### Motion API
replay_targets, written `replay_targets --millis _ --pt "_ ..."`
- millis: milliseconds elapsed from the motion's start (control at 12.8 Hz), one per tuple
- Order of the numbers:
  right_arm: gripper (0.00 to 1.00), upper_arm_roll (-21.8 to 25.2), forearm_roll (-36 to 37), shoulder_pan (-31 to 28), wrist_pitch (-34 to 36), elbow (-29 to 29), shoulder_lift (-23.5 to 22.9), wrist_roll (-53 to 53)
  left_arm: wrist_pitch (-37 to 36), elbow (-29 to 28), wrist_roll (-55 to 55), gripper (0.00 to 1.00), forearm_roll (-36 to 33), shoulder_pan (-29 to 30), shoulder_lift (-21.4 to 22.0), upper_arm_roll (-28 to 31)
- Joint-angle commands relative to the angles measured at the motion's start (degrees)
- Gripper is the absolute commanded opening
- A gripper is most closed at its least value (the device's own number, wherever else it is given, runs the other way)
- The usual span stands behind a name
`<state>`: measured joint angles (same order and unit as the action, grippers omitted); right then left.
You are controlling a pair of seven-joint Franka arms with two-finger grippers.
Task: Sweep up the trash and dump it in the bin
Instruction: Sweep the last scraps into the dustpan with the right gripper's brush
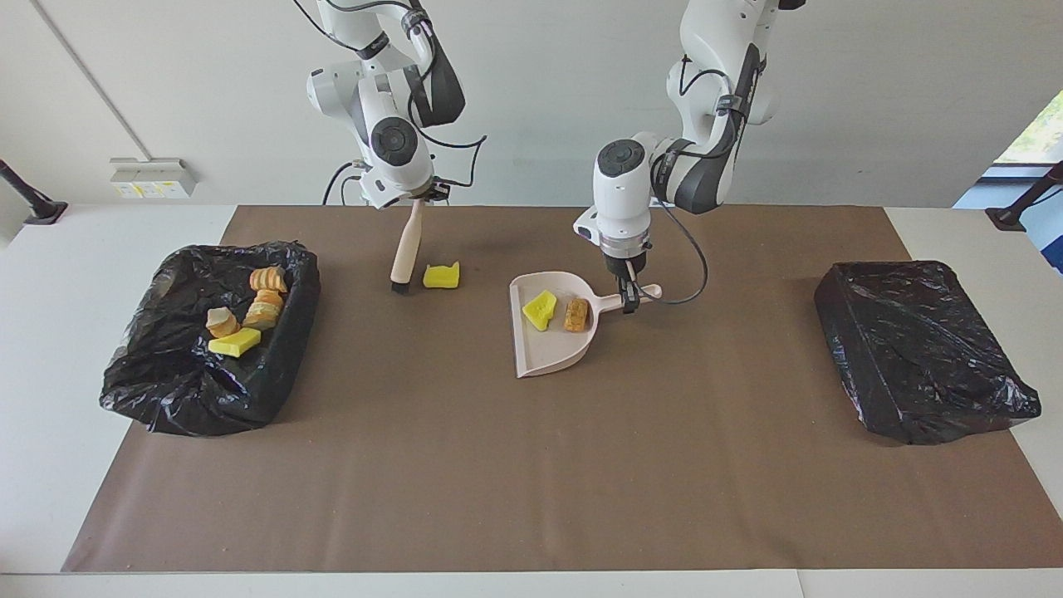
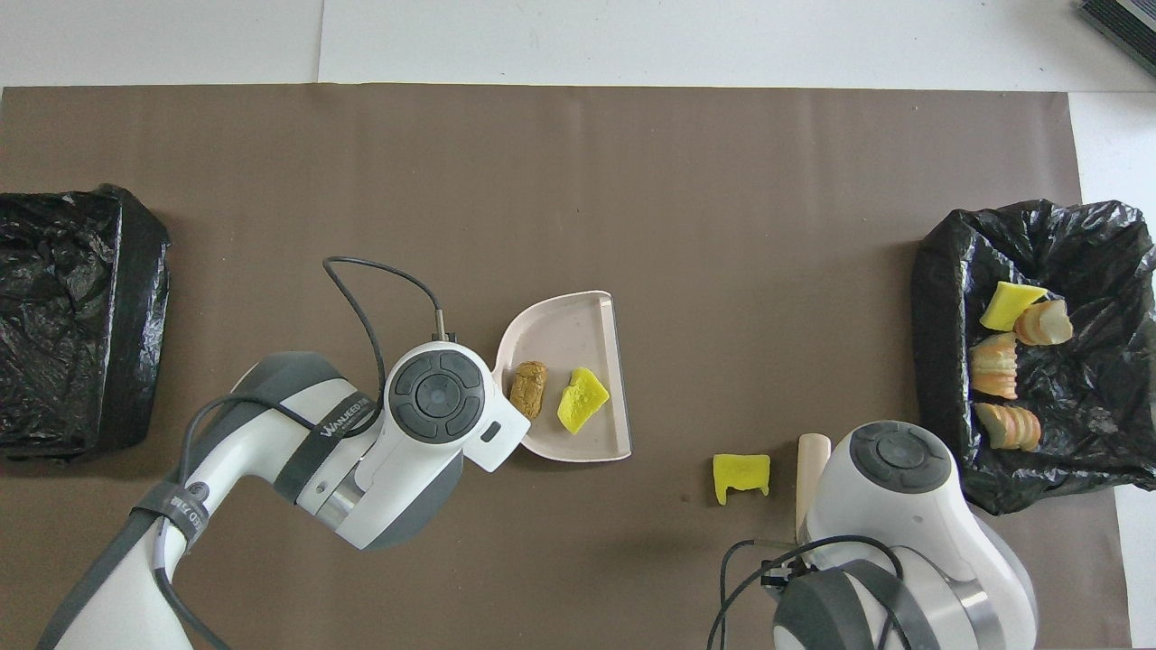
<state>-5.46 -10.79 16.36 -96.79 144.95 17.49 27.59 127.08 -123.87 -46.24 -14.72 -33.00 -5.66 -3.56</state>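
Observation:
The pink dustpan [image 1: 548,353] [image 2: 564,327] lies mid-table, and my left gripper [image 1: 629,300] is shut on its handle. A yellow sponge bit [image 1: 540,309] [image 2: 582,399] and a brown lump [image 1: 575,315] [image 2: 528,389] of trash lie in the pan. My right gripper [image 1: 418,200] is shut on the top of a beige brush [image 1: 405,249] [image 2: 806,468], which slants down to the mat. Another yellow sponge bit [image 1: 441,275] [image 2: 741,476] lies on the mat beside the bristles, between brush and dustpan. In the overhead view both grippers' fingers are hidden under their wrists.
The bin [image 1: 208,394] [image 2: 939,298], lined with a black bag, stands at the right arm's end of the table and holds bread-like slices and a yellow sponge bit. A second black-bagged bin [image 1: 922,349] [image 2: 72,316] stands at the left arm's end. A brown mat [image 1: 531,482] covers the table.

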Motion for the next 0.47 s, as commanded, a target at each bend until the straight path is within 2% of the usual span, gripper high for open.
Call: replay_targets --millis 0,156,390 --pt "0.0 -0.43 -2.39 0.08 -3.23 0.86 -2.27 -2.96 -0.61 -5.58 -0.25 0.0 -1.71 -1.98 4.42 0.66" --pt "0.0 -0.34 -4.66 -3.33 -5.15 0.77 -3.59 -11.46 -0.69 -5.77 -0.16 0.0 -1.71 -2.25 4.61 0.66" --pt "0.0 -0.43 -5.03 -3.53 -7.89 -1.59 -7.46 -15.1 -0.78 -7.43 -0.07 0.0 -1.71 -2.33 5.66 0.66"
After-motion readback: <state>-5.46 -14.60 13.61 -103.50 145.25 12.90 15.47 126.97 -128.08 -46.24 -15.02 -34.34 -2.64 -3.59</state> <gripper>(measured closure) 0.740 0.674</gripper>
